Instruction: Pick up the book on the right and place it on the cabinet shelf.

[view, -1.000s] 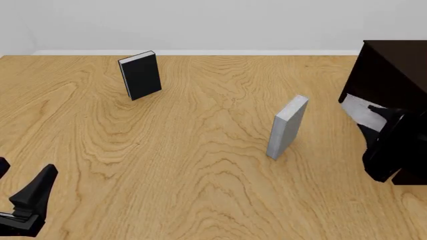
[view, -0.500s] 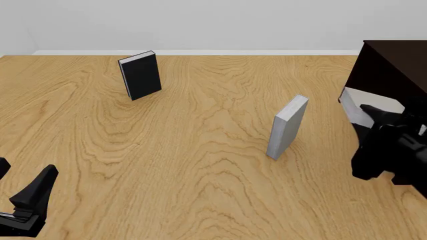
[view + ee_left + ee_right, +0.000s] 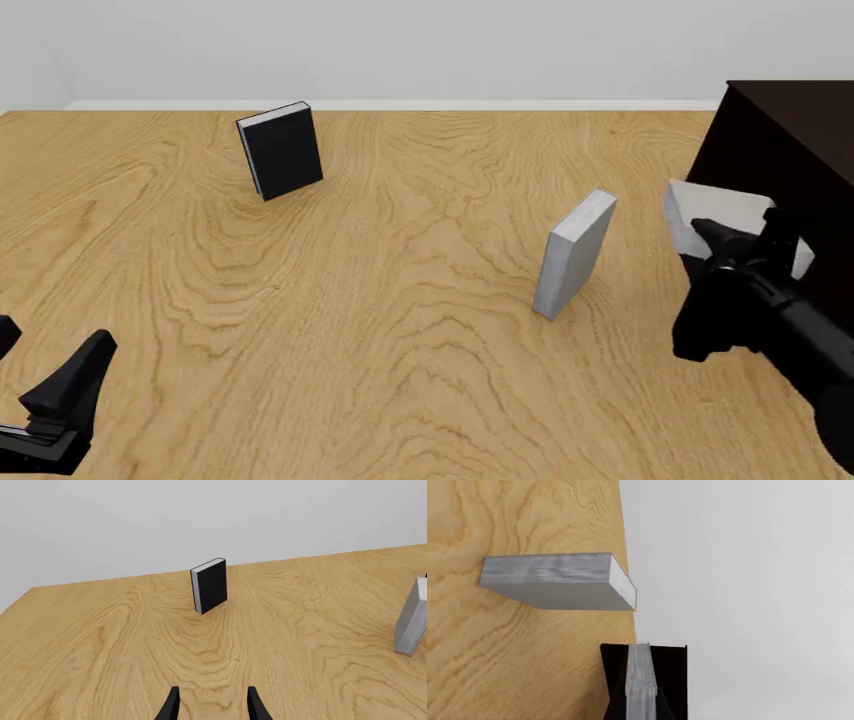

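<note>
Cabinet (image 3: 787, 140): dark hulk at the table's far right; the cabinet shelf itself I can't make out from here
Table (image 3: 400, 300): bare wood between the standing volumes
Other grey book (image 3: 575, 254): upright mid-table, apart from the right arm
Black book (image 3: 282, 150): upright, far left
The book (image 3: 714, 222): lifted, just in front of the cabinet, presumably ready for shelving
Right gripper (image 3: 727, 240): clamped on the book's edge
Left gripper (image 3: 212, 705): parked low, fingers parted, holding nothing
</note>
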Available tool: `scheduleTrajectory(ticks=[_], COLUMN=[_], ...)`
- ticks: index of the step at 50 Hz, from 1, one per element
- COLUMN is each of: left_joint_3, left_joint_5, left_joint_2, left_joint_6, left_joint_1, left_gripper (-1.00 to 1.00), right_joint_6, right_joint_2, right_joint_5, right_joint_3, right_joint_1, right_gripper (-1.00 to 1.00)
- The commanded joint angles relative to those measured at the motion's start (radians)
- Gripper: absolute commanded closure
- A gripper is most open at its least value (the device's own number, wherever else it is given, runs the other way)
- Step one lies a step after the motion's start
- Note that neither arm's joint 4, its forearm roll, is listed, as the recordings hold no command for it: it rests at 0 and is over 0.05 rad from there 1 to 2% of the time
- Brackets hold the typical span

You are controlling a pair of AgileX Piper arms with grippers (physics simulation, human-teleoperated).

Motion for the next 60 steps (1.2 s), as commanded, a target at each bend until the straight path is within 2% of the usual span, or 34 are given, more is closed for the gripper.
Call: scheduleTrajectory(ticks=[1, 2, 4, 9, 11, 13, 18, 21, 27, 32, 45, 60], left_joint_3=[0.000, 0.000, 0.000, 0.000, 0.000, 0.000, 0.000, 0.000, 0.000, 0.000, 0.000, 0.000], left_joint_5=[-0.001, 0.000, -0.001, 0.002, 0.001, 0.001, 0.004, 0.004, 0.006, 0.006, 0.006, 0.008], left_joint_2=[0.000, 0.000, 0.001, 0.001, 0.001, 0.001, 0.001, 0.000, 0.000, -0.001, 0.000, 0.000], left_joint_6=[0.000, -0.001, 0.001, 0.000, 0.000, -0.002, -0.001, 0.000, -0.002, 0.000, 0.000, 0.000], left_joint_1=[0.000, -0.002, -0.002, -0.004, -0.005, -0.005, -0.007, -0.006, -0.005, -0.004, -0.002, -0.003], left_gripper=[-1.00, -1.00, -1.00, -1.00, -1.00, -1.00, -1.00, -1.00, -1.00, -1.00, -1.00, -1.00], right_joint_6=[-0.044, -0.023, -0.045, -0.047, -0.073, -0.064, -0.086, -0.070, -0.073, -0.094, -0.060, -0.059], right_joint_2=[0.130, 0.115, 0.147, 0.166, 0.199, 0.191, 0.233, 0.238, 0.256, 0.282, 0.268, 0.322], right_joint_5=[-0.184, -0.160, -0.189, -0.197, -0.232, -0.217, -0.264, -0.260, -0.264, -0.283, -0.246, -0.295], right_joint_3=[0.024, 0.013, 0.020, 0.005, 0.006, -0.005, -0.011, -0.024, -0.042, -0.051, -0.079, -0.069], right_joint_1=[-0.022, -0.024, -0.033, -0.035, -0.040, -0.044, -0.057, -0.061, -0.060, -0.069, -0.102, -0.153], right_gripper=[1.00, 1.00, 1.00, 1.00, 1.00, 1.00, 1.00, 1.00, 1.00, 1.00, 1.00, 1.00])
